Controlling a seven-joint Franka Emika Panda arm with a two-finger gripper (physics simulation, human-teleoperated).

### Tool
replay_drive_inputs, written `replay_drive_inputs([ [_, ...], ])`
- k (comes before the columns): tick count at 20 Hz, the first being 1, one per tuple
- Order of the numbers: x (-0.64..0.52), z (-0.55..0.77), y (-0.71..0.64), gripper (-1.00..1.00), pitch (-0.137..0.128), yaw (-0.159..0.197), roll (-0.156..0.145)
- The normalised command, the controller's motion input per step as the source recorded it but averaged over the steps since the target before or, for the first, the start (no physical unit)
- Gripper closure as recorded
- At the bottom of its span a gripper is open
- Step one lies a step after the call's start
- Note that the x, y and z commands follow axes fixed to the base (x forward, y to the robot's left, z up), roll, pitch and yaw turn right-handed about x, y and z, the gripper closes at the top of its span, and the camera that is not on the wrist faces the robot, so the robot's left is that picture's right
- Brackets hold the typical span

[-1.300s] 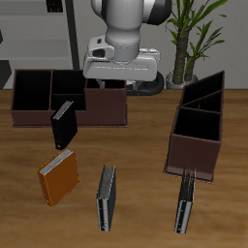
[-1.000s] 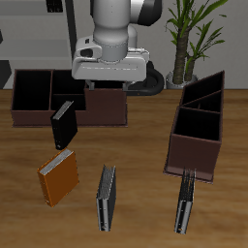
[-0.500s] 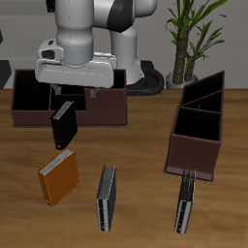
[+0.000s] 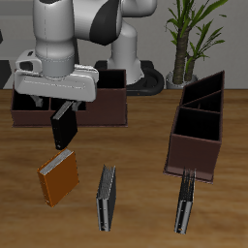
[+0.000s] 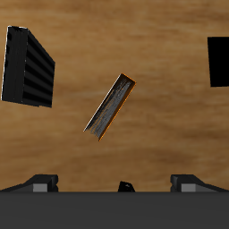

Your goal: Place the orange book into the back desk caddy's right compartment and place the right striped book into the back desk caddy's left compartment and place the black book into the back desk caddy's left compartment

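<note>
Gripper: we found the gripper (image 4: 56, 105) released, fingers spread wide with nothing between them, hanging at the front wall of the back desk caddy (image 4: 102, 114).
Books: the black book (image 4: 63, 124) stood just before that caddy. The orange book (image 4: 58, 176) and the right striped book (image 4: 106, 197) lay farther out from it.
Risk: we judged that a careless descent could topple the upright black book. The other striped book (image 4: 184, 201) could also be taken by mistake.
Materials: the caddy was a dark-brown, straight-walled box. The orange book had a matte cover, pale pages and a thin slab shape.
</note>
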Motion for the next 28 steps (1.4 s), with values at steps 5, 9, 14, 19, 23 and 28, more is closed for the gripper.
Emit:
replay_drive_inputs([
  [5,0.37,-0.13,-0.1,-1.0,-0.05,-0.055,-0.004],
  [9,0.45,-0.29,-0.02,-1.0,-0.023,-0.073,0.016],
  [14,0.24,-0.35,0.0,-1.0,-0.015,-0.071,-0.006],
  [19,0.15,-0.51,-0.01,-1.0,-0.005,-0.049,0.004],
  [23,0.09,-0.55,-0.1,-1.0,0.001,-0.07,-0.004],
  [28,0.06,-0.44,-0.07,-1.0,0.028,-0.048,-0.004],
])
